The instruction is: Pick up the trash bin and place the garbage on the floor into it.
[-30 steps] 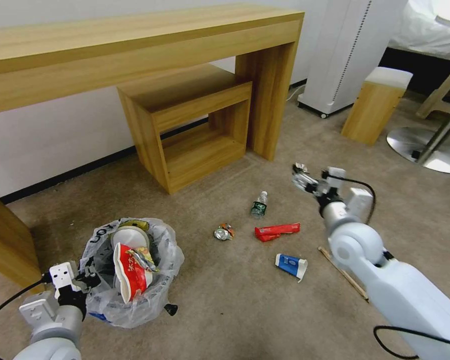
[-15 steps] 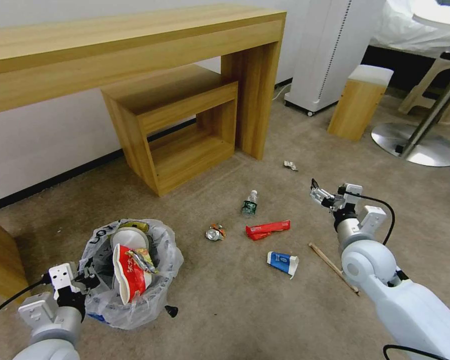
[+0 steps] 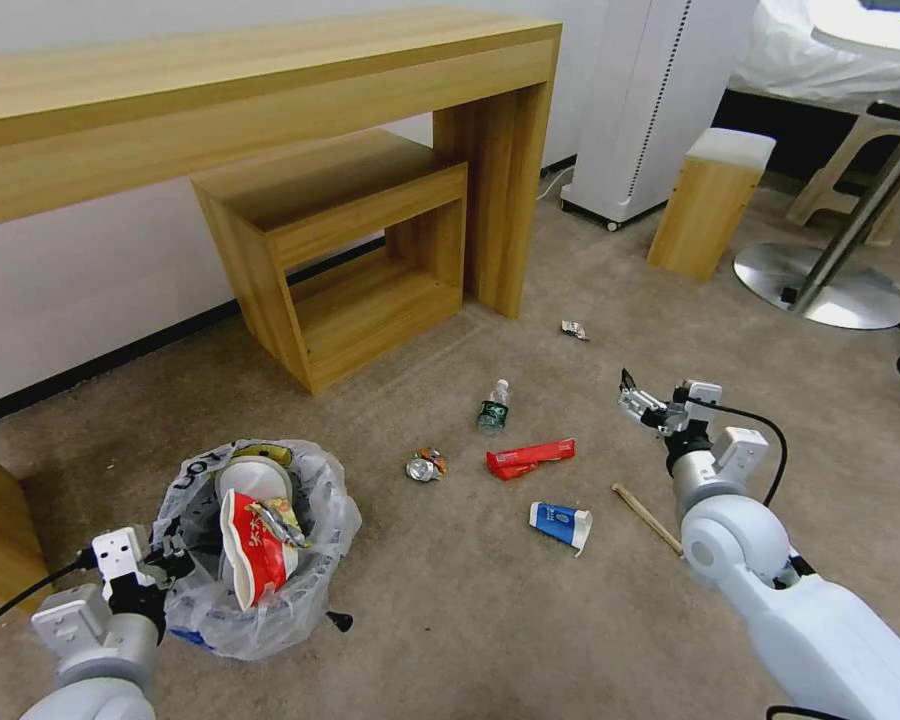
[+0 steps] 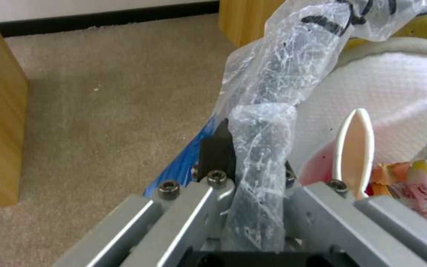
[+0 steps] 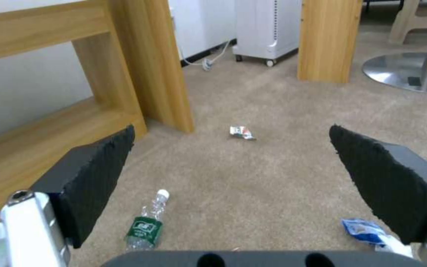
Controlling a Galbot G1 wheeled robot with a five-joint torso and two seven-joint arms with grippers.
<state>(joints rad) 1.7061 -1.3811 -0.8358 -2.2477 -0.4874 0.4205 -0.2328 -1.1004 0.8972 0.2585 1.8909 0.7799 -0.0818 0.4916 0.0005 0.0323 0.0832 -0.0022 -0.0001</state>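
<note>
The trash bin (image 3: 202,608), lined with a crinkled white bag and stuffed with cartons, stands on the floor (image 3: 450,630) at the lower left. My left gripper (image 3: 165,562) is shut on its bagged rim (image 4: 268,122). On the carpet lies the garbage: a green-labelled bottle (image 3: 492,406), a crushed can (image 3: 425,465), a red carton (image 3: 530,458), a white-blue packet (image 3: 560,524), a wooden stick (image 3: 648,518) and a small wrapper (image 3: 573,329). My right gripper (image 3: 635,400) hovers open and empty above the carpet, right of the bottle (image 5: 146,224), with the wrapper (image 5: 242,132) ahead of it.
A long wooden desk (image 3: 270,90) with a lower shelf unit (image 3: 350,250) lines the wall. A white appliance (image 3: 650,110), a wooden stool (image 3: 708,200) and a metal table base (image 3: 820,290) stand at the right. Open carpet lies between the bin and the litter.
The whole head view has shifted, sliding the scene leftward. My right gripper has drawn back and lower, away from the small wrapper. The left gripper still holds the bin's rim.
</note>
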